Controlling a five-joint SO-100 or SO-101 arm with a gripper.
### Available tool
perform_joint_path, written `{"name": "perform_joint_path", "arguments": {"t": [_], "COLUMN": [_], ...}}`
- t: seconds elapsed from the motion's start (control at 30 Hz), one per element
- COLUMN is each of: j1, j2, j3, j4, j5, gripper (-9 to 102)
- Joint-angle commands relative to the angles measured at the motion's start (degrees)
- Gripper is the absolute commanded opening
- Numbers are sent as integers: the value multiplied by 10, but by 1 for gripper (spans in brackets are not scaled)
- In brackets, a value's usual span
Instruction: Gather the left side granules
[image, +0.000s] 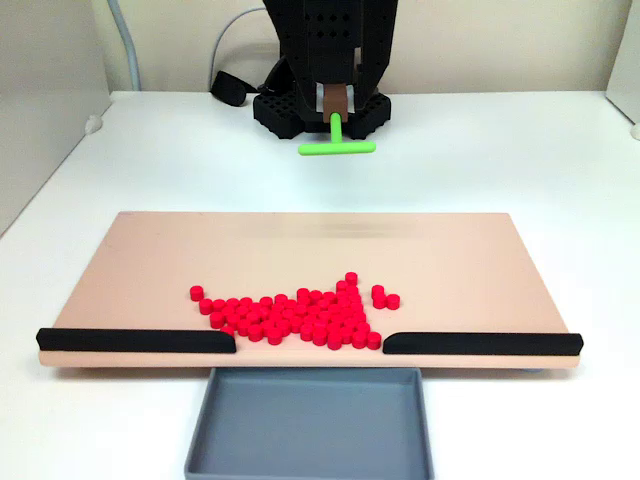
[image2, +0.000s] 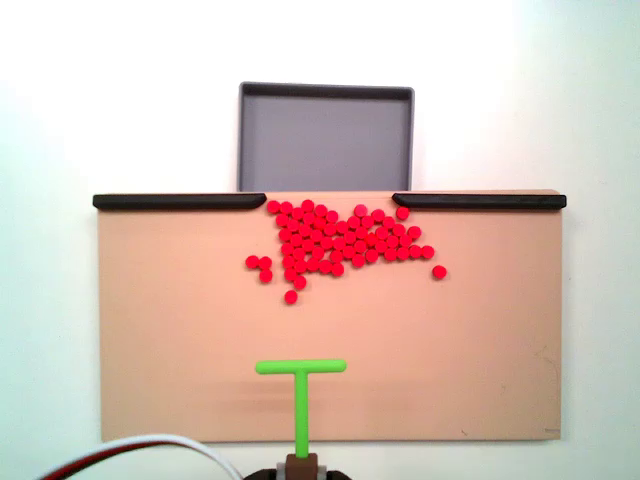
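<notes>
The granules (image: 300, 315) are bright red and lie in a dense patch on the tan board (image: 150, 270), just before the gap between two black strips. In a fixed view the granules (image2: 335, 240) spread wide, with a few strays at the patch's edges. My gripper (image: 336, 108) hangs at the arm's base, shut on the stem of the green T-shaped tool (image: 337, 146). From above, the gripper (image2: 300, 468) sits at the bottom edge. There the green T-shaped tool (image2: 300, 385) points its crossbar at the granules, well apart from them.
A grey tray (image: 310, 380) sits beyond the gap, against the board's edge. Black strips (image: 135, 340) (image: 480, 343) line that edge on both sides of the gap. White table surrounds the board. Cables (image2: 140, 450) lie near the arm's base.
</notes>
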Motion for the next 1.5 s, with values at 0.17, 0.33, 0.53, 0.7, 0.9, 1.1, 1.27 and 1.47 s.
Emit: {"name": "perform_joint_path", "arguments": {"t": [0.17, 0.33, 0.53, 0.7, 0.9, 1.1, 1.27, 1.47], "j1": [-3, -4, -3, -1, -2, 0, 7, 8], "j2": [8, 7, 7, 7, 4, 4, 7, -5], "j3": [-14, -14, -14, -14, -14, -14, -14, -14], "j4": [-4, -4, -4, -4, -4, -4, -4, -4], "j5": [2, 2, -2, -6, -5, -5, -2, 4], "gripper": [0, 0, 0, 0, 0, 0, 0, 0]}}
